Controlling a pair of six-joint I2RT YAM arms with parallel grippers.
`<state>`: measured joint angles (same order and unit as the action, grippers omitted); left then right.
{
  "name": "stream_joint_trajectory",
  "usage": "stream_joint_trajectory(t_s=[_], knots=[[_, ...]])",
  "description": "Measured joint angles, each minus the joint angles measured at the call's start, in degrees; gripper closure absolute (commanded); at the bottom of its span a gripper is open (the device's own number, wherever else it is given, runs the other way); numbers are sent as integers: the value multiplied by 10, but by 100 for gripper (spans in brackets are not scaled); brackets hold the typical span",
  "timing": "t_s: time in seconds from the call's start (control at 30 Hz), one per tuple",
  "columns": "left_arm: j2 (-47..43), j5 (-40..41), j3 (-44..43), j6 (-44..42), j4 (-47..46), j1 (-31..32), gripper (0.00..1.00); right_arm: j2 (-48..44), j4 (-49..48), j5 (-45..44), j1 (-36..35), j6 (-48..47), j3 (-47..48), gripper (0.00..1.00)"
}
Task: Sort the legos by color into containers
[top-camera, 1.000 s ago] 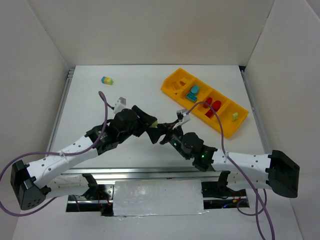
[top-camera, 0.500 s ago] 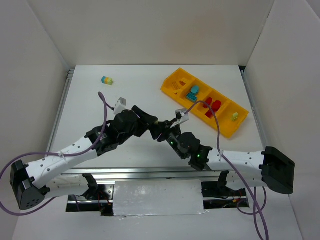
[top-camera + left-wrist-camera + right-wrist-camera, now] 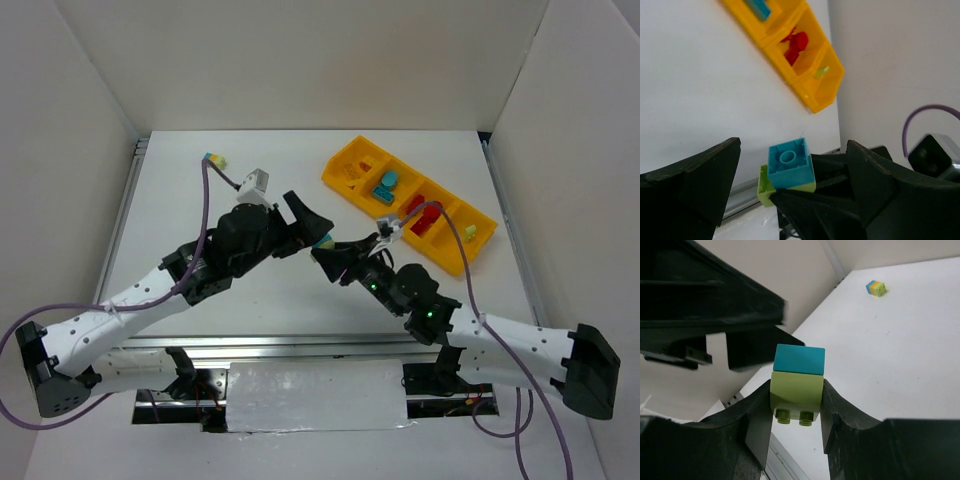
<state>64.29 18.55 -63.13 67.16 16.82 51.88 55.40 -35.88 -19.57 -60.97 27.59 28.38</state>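
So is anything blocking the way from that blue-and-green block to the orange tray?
Nothing visible lies on the table between them. The blue-and-green block is pinched in the right gripper, and the left gripper stands open on either side of it. The tray sits beyond bare white surface.

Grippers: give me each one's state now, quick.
Left gripper: open, holding nothing.
Right gripper: shut on the teal-blue and pale green plastic brick clump.

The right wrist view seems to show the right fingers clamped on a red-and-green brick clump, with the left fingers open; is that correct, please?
Not quite: the clump is teal-and-green, not red-and-green, as the right wrist view shows. The right fingers are clamped on it, and the left fingers are open.
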Motion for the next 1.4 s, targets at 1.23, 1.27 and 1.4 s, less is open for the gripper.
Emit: stream_joint_trajectory(t_s=[1.23, 1.27, 1.4], knots=[[9, -561, 46, -368, -214, 0, 39, -269, 318, 668, 215, 3, 29, 100], [9, -564, 46, -367, -216, 0, 36, -271, 321, 666, 215, 1, 30, 100], [9, -572, 46, -367, -220, 1, 29, -271, 330, 652, 215, -6, 31, 100]])
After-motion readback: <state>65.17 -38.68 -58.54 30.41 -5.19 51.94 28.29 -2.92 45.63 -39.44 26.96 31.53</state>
